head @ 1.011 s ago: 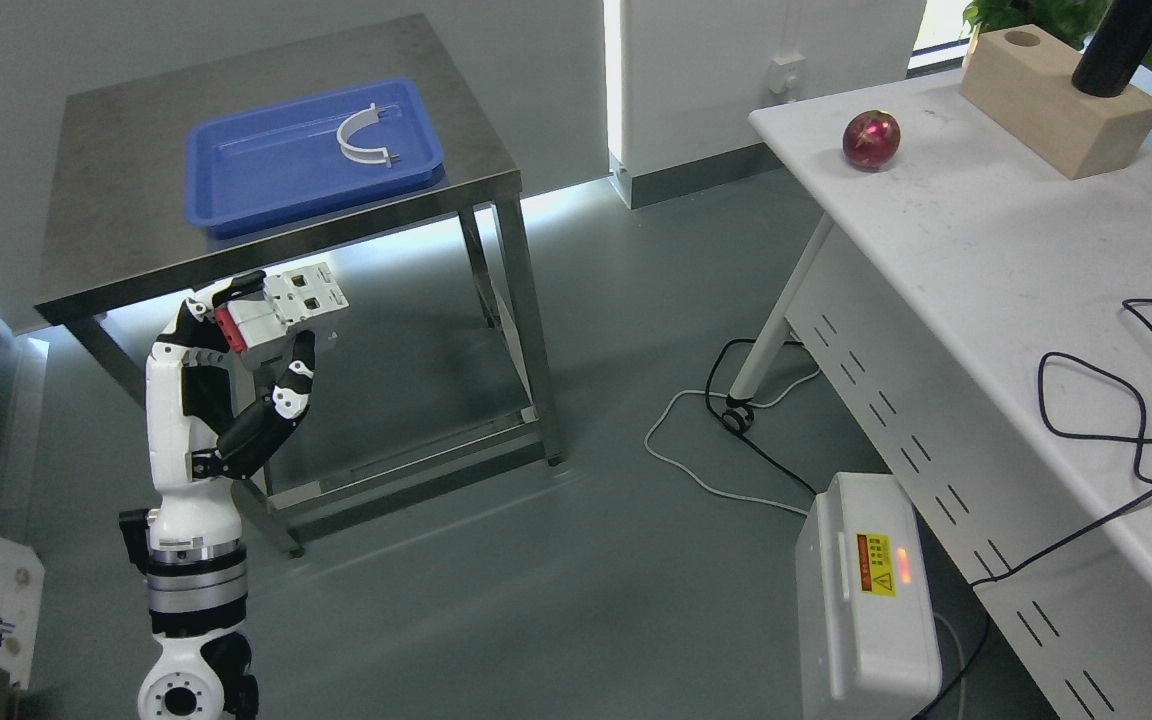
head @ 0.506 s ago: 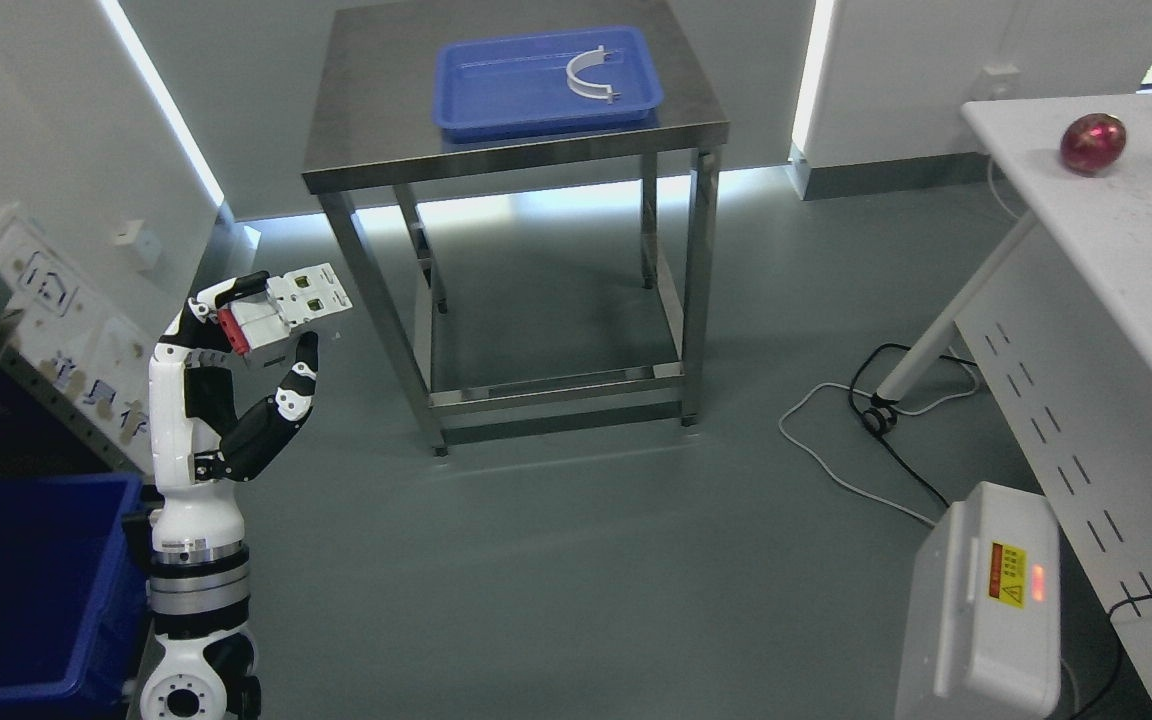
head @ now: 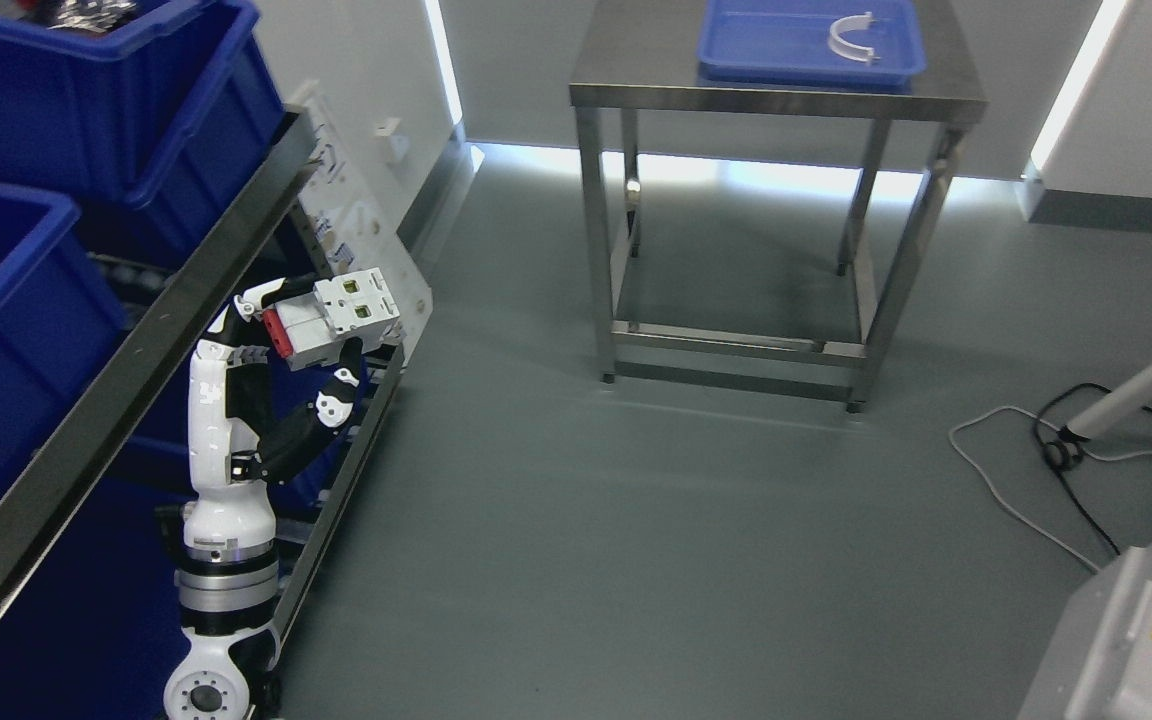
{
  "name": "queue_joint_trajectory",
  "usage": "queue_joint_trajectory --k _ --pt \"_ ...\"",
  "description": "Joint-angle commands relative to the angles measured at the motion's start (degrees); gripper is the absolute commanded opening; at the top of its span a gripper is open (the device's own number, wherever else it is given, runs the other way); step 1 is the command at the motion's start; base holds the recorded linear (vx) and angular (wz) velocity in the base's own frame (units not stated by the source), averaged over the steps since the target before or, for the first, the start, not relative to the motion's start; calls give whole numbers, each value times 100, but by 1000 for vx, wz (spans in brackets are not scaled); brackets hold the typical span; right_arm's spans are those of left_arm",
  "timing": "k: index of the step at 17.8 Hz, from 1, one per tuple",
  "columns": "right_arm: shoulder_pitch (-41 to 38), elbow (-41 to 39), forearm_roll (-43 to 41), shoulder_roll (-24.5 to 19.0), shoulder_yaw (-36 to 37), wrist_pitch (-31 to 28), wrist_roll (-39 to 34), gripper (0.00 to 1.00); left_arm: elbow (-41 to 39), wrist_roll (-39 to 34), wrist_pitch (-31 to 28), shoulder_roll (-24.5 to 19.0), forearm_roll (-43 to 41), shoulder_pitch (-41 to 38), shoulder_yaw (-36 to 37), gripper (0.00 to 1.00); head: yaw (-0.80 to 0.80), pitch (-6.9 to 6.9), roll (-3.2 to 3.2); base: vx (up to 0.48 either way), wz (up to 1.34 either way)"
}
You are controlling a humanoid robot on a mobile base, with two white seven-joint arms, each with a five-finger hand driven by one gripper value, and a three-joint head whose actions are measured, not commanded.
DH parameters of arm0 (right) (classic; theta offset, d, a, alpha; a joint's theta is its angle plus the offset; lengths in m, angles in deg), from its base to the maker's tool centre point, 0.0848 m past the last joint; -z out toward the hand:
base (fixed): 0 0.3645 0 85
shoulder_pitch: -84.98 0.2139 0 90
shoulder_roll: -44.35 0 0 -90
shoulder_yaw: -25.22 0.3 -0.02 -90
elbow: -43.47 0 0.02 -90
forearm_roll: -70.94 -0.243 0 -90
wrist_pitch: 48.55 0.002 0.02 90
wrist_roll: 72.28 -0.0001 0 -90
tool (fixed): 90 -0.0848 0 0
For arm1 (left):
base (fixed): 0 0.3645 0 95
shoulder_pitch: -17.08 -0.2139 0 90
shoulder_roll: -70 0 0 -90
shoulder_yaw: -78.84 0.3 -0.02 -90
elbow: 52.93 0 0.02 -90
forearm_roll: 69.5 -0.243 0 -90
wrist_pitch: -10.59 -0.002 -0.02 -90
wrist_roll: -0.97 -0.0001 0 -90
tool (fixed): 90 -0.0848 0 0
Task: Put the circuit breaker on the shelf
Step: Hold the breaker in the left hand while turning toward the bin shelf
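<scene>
Left hand [head: 281, 345] rises from lower left, forearm upright, fingers [head: 336, 385] clamped around the circuit breaker [head: 331, 315]. Breaker is held high and clear of the body, red end toward the wrist, white terminal face outward; likely carried this way so it can go straight onto the shelf. It sits in the air just beside the shelf rail [head: 136, 350], not yet on it.

Shelf slopes along the left, carrying blue bins [head: 26, 290]; their contents and the lower tiers are cut off or in shadow. A white labelled panel [head: 356, 235] behind the breaker is too blurred to read.

Farther off, a steel worktop [head: 776, 95] bears a blue tray [head: 736, 50] with a white curved bracket [head: 851, 40].

Right arm not visible.
</scene>
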Motion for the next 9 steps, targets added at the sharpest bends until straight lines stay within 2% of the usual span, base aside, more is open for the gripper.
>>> queue_joint_trajectory --k 1,6,9 --pt "-86 0 3 100 0 191 -3 100 -1 34 -531 -100 -141 835 622 11 0 0 0 -254 678" --pt "-86 0 -6 100 0 191 -3 100 -1 -19 -1612 -100 -150 1758 367 11 0 0 0 -205 786" --pt "-86 0 -6 100 0 191 -3 100 -1 -150 -2831 -100 -150 2662 655 11 0 0 0 -124 877"
